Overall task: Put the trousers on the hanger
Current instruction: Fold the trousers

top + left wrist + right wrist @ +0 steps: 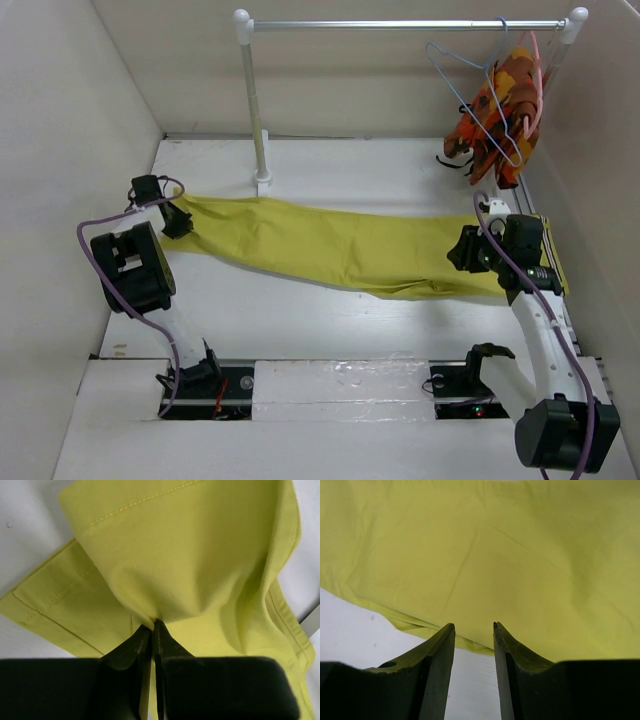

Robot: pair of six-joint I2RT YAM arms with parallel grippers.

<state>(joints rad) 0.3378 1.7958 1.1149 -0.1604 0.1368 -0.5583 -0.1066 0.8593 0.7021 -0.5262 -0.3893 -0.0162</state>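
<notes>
The mustard yellow-green trousers [330, 245] lie stretched flat across the table from left to right. My left gripper [181, 217] is shut on the cloth at the leg-hem end; in the left wrist view the fabric [190, 555] bunches into the closed tips [152, 626]. My right gripper [462, 250] is open over the waist end, its tips at the edge of the cloth [520, 555] with nothing between the jaws [474, 626]. The pale-blue wire hanger [480, 95] hangs on the rail at the back right.
A clothes rail [400, 24] on a white post [255, 110] spans the back. An orange patterned garment [500, 110] on a pink hanger [534, 80] hangs next to the blue hanger. White walls close in on both sides.
</notes>
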